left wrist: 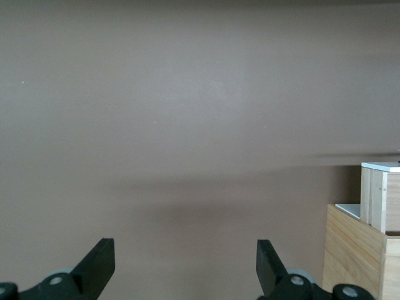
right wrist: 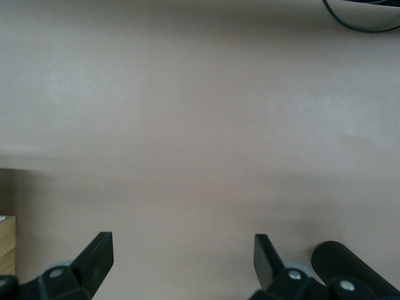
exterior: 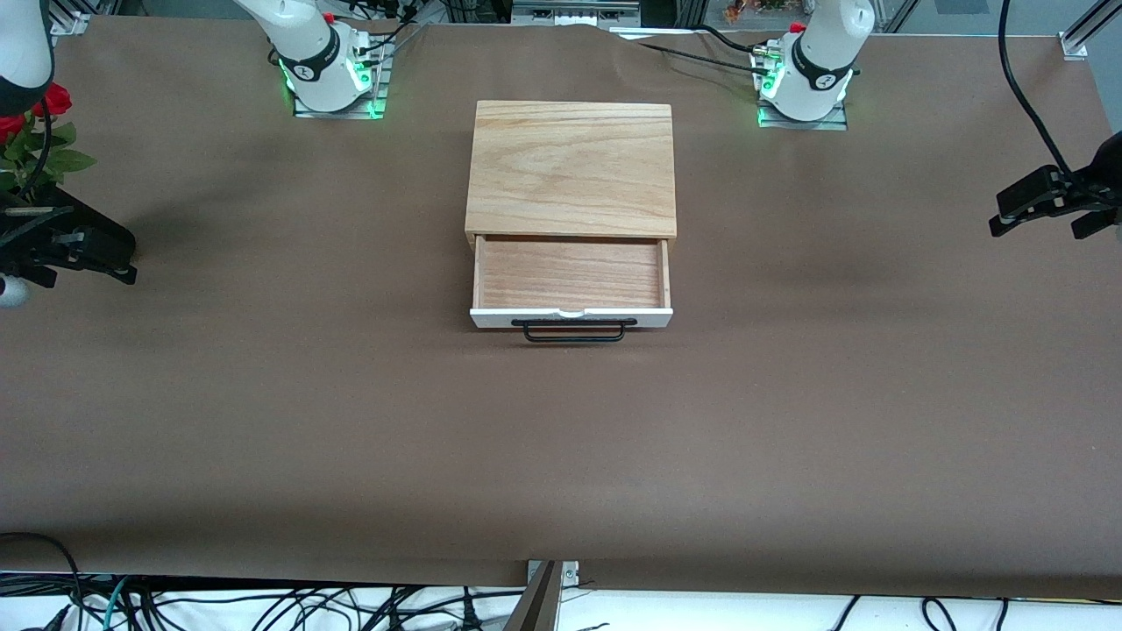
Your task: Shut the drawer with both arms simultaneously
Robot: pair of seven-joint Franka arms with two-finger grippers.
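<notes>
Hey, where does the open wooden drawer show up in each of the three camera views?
Front view: the drawer is at the table's middle, pulled out of the wooden box toward the camera, black handle nearest it.
Left wrist view: only a drawer corner with its white front shows at the picture's edge, above the box.
Right wrist view: the drawer is not identifiable; a sliver of light wood shows at the edge.
Shared landmark: the brown table cover.

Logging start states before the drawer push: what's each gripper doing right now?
Left gripper: open, holding nothing, over bare table.
Right gripper: open, holding nothing, over bare table.
</notes>
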